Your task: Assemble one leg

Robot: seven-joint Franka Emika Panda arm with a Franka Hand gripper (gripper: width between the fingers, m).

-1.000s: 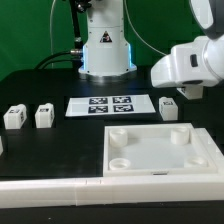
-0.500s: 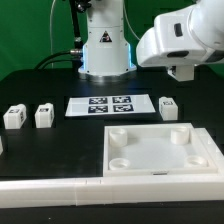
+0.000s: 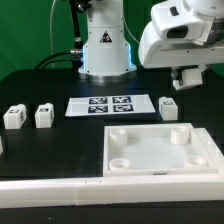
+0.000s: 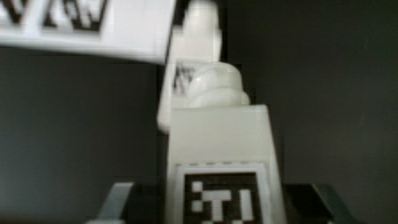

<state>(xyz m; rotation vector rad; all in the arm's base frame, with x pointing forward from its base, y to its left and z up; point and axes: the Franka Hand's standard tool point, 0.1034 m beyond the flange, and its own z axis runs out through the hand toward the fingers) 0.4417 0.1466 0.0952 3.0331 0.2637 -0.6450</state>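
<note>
In the wrist view a white leg (image 4: 217,150) with a black-and-white tag on its face sits between my two fingers, its rounded end pointing away from the camera. My gripper (image 4: 217,203) is shut on it. In the exterior view my gripper (image 3: 190,76) hangs above the table at the exterior view's right, and the held leg is hard to make out there. Another leg (image 3: 168,107) stands on the table just below and to the left of the gripper. Two more legs (image 3: 13,117) (image 3: 43,116) stand at the exterior view's left.
The large white square panel (image 3: 160,152) with round corner sockets lies in front, below the gripper. The marker board (image 3: 108,105) lies in the middle and also shows in the wrist view (image 4: 80,25). A long white bar (image 3: 60,187) runs along the front edge. The robot base (image 3: 106,50) stands behind.
My arm has risen a little higher above the table at the exterior view's right. The leg standing beside it has stayed in place.
</note>
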